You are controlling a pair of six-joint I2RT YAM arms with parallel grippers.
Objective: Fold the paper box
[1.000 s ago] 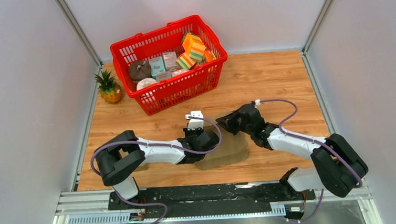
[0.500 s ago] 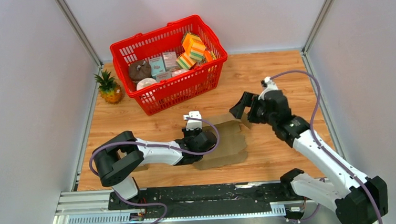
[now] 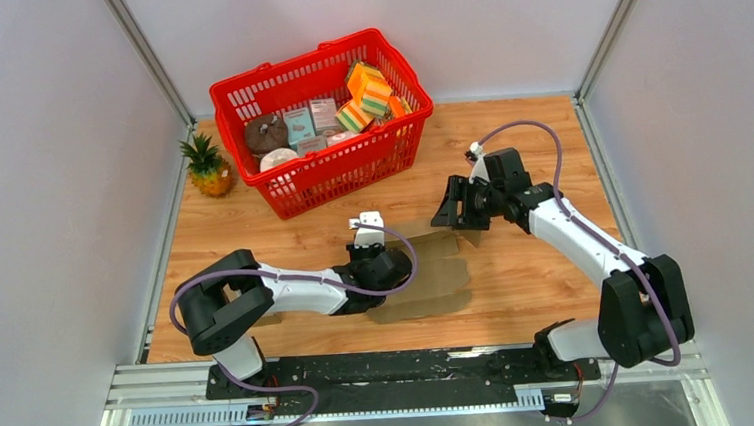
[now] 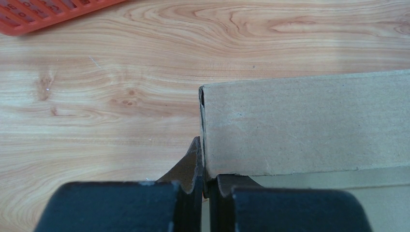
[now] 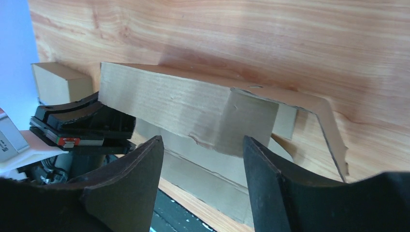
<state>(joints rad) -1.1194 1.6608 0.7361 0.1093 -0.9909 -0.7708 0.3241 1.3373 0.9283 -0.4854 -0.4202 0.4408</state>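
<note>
My left gripper (image 4: 205,180) stays clamped on the end of the box's raised wall (image 4: 309,123), its fingers pinched together with only the cardboard between them; that hold has not shifted over the last second. The right gripper (image 3: 450,211) is what moved; a second ago it was nearly closed above the box's far edge, then it swung off, and now it hangs with its fingers spread apart, holding nothing, nearer the basket (image 3: 327,126) than the left one is, and off toward the basket's right end. The right arm looks to be lining up on the far right corner for the next fold, so the job is partway at best.

The box sits on the bench (image 3: 539,152) on the near side of the basket, apart from it; it is plain brown cardboard, mostly flat panels, with one long wall standing upright. From the right wrist view a flap (image 5: 321,108) at that wall's end leans outward and is not tucked in; the corner there stands open.
</note>
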